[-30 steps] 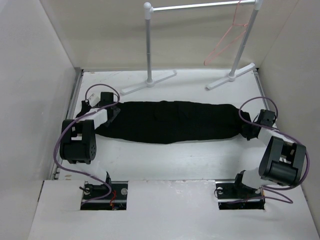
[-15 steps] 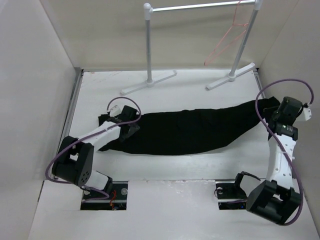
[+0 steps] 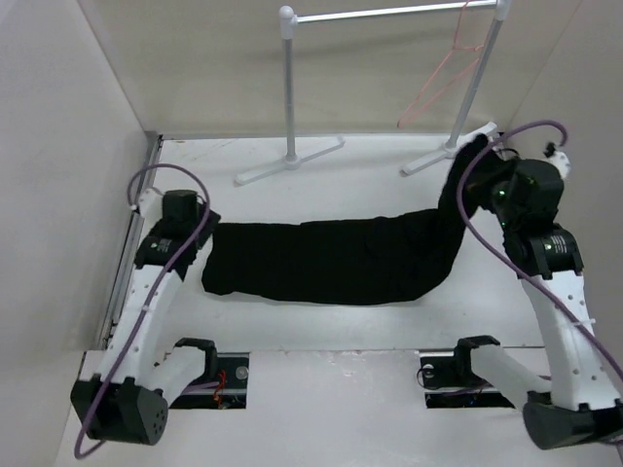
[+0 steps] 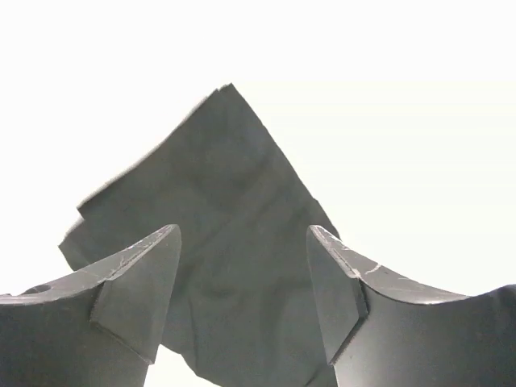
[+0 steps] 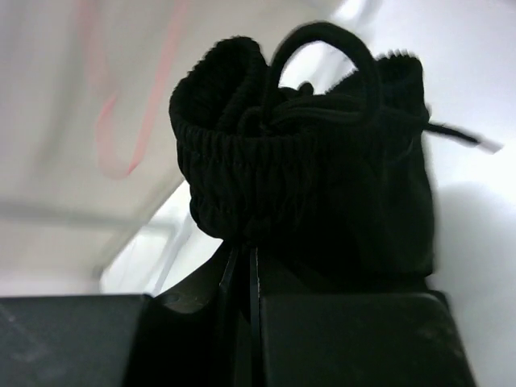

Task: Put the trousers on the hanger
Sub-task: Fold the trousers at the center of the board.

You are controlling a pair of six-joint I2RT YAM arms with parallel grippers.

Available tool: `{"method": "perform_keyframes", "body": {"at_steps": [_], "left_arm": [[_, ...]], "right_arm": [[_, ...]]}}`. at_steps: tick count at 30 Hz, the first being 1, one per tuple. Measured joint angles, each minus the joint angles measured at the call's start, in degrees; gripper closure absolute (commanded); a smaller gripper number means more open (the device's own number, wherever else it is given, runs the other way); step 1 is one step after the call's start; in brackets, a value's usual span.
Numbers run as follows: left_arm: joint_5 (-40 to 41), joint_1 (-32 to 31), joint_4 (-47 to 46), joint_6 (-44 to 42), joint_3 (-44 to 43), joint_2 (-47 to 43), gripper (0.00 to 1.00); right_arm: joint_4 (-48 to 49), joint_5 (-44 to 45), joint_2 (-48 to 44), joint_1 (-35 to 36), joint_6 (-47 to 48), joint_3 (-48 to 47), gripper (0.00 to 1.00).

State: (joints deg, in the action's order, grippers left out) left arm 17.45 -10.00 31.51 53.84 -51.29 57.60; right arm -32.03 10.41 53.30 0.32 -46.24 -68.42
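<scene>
Right claw (image 3: 474, 167) holds the trousers' (image 3: 331, 258) waist end up off the counter (image 3: 341, 321).
It is clamped on the drawstring waistband, below the hanger (image 3: 443, 83) on the rail (image 3: 389, 13). The legs lie stretched across the counter, and the left claw (image 4: 242, 242) hovers above it with fingers apart.

Black trousers (image 3: 331, 261) lie stretched, right end lifted; pink hanger (image 3: 440, 80) hangs.

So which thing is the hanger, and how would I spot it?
Look to the far end of the table, where a white-and-metal clothes rail stands. The hanger dangles from its bar beside the right-hand post. It is the only thin pink-red wire shape there, a triangle with a hook, unlike the thick pale posts.
</scene>
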Motion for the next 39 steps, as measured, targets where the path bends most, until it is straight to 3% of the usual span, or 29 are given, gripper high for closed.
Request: {"method": "perform_keyframes", "body": {"at_steps": [4, 7, 14, 17, 21, 24, 28, 30, 33, 36, 39], "left_arm": [[-2.6, 7.5, 3.0, -3.3, -5.0, -4.3, 0.38], [-4.2, 10.0, 4.7, -5.0, -8.5, -5.0, 0.38], [-7.0, 18.3, 6.3, -6.2, -12.3, -6.1, 0.37], [-8.0, 21.9, 6.8, -6.2, -12.3, -7.2, 0.37], [-7.9, 25.1, 7.8, -6.3, -12.3, -8.5, 0.37], [-7.4, 25.3, 7.8, -6.3, -12.3, -8.5, 0.37], [-6.8, 24.3, 6.9, -6.4, -11.5, -7.1, 0.38], [-6.3, 21.6, 5.6, -6.2, -9.2, -6.2, 0.39], [-5.8, 12.8, 3.4, -5.1, -4.5, -3.5, 0.42], [-5.5, 1.3, -0.4, -3.1, 1.3, 0.1, 0.43], [-5.8, -7.5, -4.5, -1.0, 7.4, 2.4, 0.44]], "right_arm": [[-1.0, 4.5, 4.5, 20.3, 0.1, -6.7, 0.94], [-1.0, 8.0, 13.0, 34.3, 0.0, -14.1, 0.93], [-0.7, 10.0, 40.2, 53.4, 0.0, -34.9, 0.88], [-0.4, 8.5, 50.7, 58.9, -0.4, -41.7, 0.8], [0.2, 2.9, 62.4, 65.3, -1.8, -45.5, 0.47], [-0.2, -1.8, 66.6, 68.5, -2.1, -44.8, 0.34], [1.0, -4.6, 60.7, 68.2, -1.5, -34.6, 0.39], [1.9, -5.6, 52.6, 64.4, -1.0, -25.8, 0.54], [4.4, -6.3, 39.0, 53.6, -0.3, -14.1, 0.82], [8.0, -6.8, 29.6, 42.1, 0.1, -5.3, 0.86], [10.4, -9.1, 27.9, 38.4, 0.7, 0.7, 0.86]]}}
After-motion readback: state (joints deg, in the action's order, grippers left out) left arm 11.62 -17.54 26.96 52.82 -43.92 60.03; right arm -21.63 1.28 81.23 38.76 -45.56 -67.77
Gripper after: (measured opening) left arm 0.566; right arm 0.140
